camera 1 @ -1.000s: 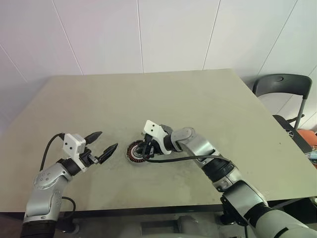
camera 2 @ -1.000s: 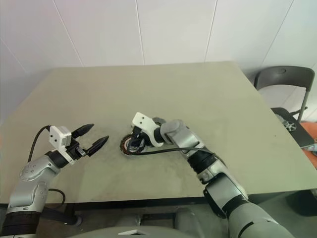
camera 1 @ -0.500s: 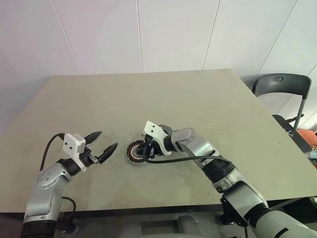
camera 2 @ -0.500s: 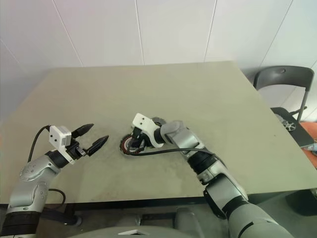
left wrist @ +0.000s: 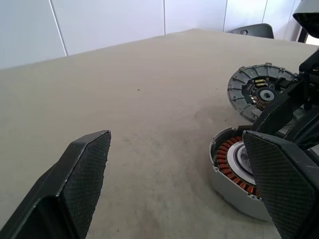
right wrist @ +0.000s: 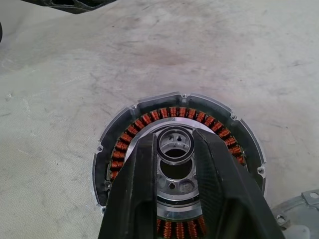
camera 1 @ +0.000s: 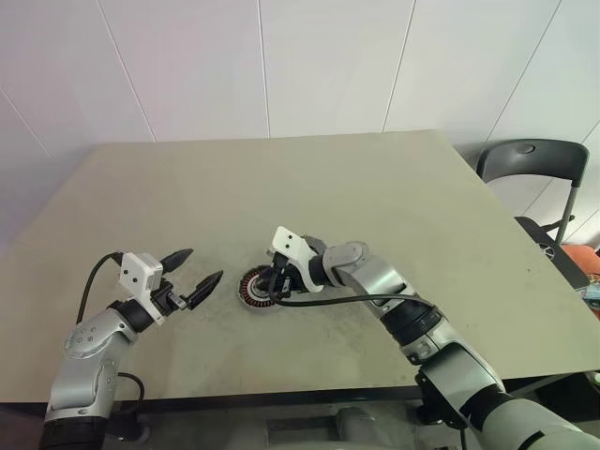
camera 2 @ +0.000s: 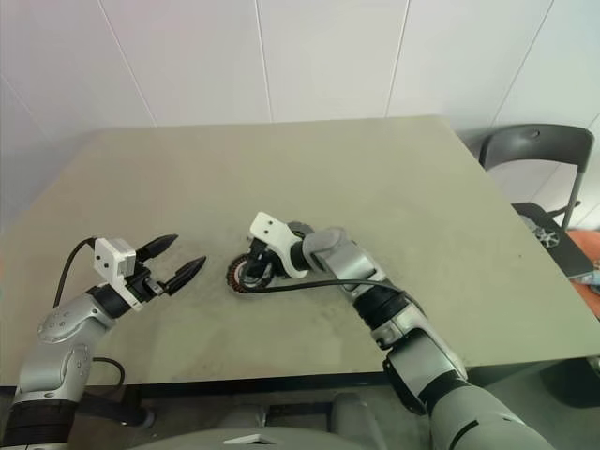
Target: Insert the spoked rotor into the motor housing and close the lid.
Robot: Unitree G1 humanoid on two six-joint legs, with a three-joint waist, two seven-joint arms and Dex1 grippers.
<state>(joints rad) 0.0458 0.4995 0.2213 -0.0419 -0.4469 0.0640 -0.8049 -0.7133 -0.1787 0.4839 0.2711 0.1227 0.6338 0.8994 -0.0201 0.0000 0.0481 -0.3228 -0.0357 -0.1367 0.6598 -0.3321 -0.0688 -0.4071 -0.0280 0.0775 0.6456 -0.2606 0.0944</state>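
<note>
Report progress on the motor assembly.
Done, apparently: a silvery hub, likely the spoked rotor, sits inside the copper windings of the motor housing; seating unconfirmed. In hand: the right gripper is at that centre, and the left gripper hovers open. Left: the lid lies beside the housing, unfitted.

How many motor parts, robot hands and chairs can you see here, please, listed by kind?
motor housing with copper windings: 1
grey lid: 1
robot hands: 2, the left hand and the right hand
chair: 1
Total: 5
</note>
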